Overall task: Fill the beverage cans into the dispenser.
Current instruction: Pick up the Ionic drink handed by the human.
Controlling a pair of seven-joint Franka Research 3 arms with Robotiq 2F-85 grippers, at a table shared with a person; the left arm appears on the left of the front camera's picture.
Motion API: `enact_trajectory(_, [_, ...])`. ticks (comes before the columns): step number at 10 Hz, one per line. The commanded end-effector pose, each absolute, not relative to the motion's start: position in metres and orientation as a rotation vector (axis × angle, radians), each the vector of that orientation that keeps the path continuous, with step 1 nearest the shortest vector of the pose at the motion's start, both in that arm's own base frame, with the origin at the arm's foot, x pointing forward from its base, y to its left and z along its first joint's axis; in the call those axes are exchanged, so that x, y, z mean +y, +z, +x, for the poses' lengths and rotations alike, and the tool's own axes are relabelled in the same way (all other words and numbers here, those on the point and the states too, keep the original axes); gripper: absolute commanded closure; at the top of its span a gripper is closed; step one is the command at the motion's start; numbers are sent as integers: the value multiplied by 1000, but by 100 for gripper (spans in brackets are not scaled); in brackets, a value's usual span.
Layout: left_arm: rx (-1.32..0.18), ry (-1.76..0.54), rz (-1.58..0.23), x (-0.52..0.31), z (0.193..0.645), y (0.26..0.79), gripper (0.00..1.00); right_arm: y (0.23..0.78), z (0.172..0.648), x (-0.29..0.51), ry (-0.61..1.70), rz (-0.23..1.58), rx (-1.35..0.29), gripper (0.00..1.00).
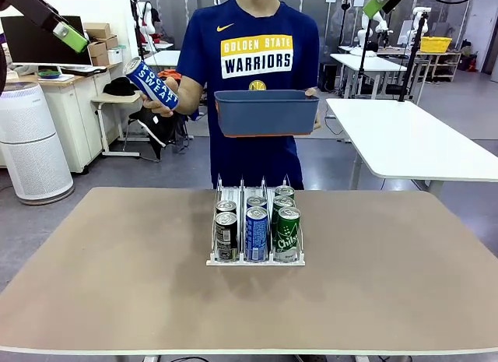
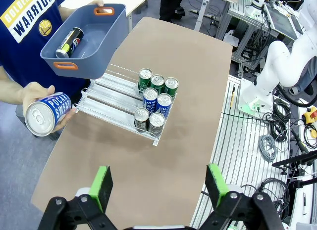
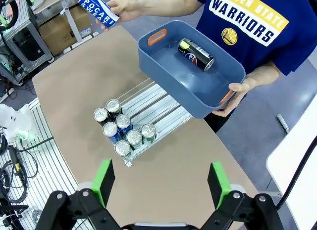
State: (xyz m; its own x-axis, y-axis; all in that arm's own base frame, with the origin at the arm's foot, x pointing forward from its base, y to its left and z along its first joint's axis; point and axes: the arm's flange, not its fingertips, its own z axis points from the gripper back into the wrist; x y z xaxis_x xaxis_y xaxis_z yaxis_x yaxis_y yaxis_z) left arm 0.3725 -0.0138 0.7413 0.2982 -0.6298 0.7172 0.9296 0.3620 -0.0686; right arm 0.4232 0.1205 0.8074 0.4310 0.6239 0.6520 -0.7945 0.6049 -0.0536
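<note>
The dispenser point(image 1: 242, 189) stands mid-table with several beverage cans point(image 1: 257, 233) in its three lanes: black, blue and green. Across the table a person's hand holds up a blue can point(image 1: 152, 83); the other hand holds a blue-grey bin point(image 1: 266, 113) with a black can point(image 3: 196, 54) lying inside. My left gripper point(image 1: 72, 37) hangs open high at the far left, and my right gripper point(image 1: 377, 4) hangs open high at the right. In the left wrist view the gripper point(image 2: 158, 188) looks down on the dispenser point(image 2: 106, 94), the blue can point(image 2: 47, 114) and the bin point(image 2: 86, 39). The right gripper point(image 3: 161, 183) overlooks the dispenser point(image 3: 158, 109).
The brown table point(image 1: 117, 284) is bare around the dispenser. A white table point(image 1: 412, 136) stands behind at the right, and a white air purifier point(image 1: 31, 144) at the left. The other arm's white base point(image 2: 277, 71) and cables sit beside the table.
</note>
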Motion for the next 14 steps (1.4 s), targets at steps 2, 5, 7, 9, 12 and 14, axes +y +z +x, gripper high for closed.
enact_trajectory(2, [-662,-1102,-536,-13,372,741,0,808,423,120,900,281,-685,0])
enact_trajectory(5, [-662,-1102,-536,-13,372,741,0,808,423,120,900,281,-685,0])
enact_trajectory(7, [-662,-1102,-536,-13,372,741,0,808,423,120,900,281,-685,0])
enact_trajectory(9, [-662,-1102,-536,-13,372,741,0,808,423,120,900,281,-685,0])
enact_trajectory(12, [-662,-1102,-536,-13,372,741,0,808,423,120,900,281,-685,0])
enact_trajectory(14, [-661,-1104,-535,-14,373,741,0,808,423,120,900,281,-685,0])
